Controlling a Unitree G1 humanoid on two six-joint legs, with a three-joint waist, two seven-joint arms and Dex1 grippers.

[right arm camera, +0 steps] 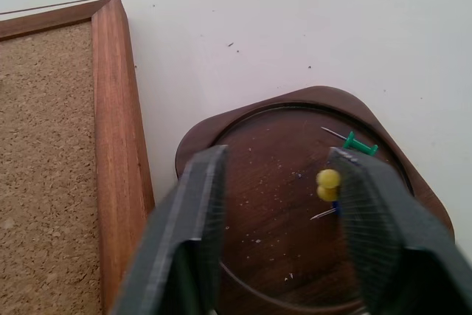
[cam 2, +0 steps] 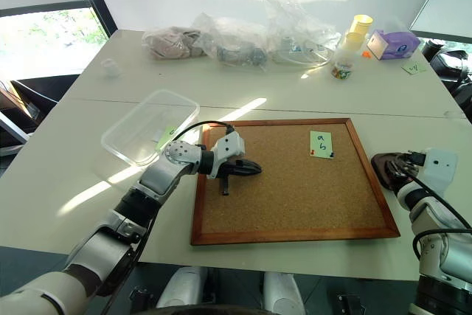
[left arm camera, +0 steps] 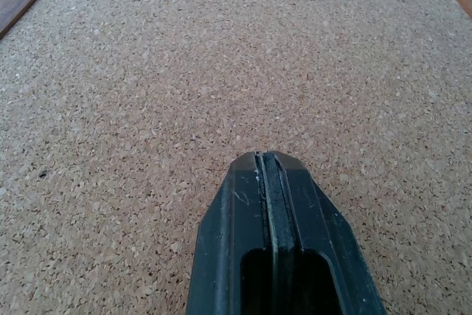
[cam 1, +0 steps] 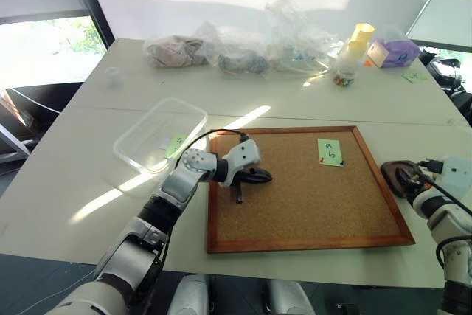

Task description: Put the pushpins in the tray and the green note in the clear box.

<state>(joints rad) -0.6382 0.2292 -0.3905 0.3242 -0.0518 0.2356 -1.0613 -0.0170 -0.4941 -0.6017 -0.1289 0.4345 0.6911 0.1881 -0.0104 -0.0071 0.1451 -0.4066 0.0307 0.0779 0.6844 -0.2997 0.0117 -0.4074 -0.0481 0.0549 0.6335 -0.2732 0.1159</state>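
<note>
My right pincer [right arm camera: 276, 204] spread open over tray [right arm camera: 243, 119]; green pushpin [right arm camera: 359, 145] lies flat there, needle pointing toward corkboard [right arm camera: 44, 145]. Left pincer [left arm camera: 269, 175] closed, empty.

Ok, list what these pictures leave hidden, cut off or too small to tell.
- Tray: in the head views the right gripper covers its contents; the right wrist view's bottom edge cuts off its near rim.
- Yellow pushpin: right wrist view, whether it touches the finger beside it is unclear.
- Green note: cropped by the left wrist view's top edge.
- Slip in the clear box: markings too small.
</note>
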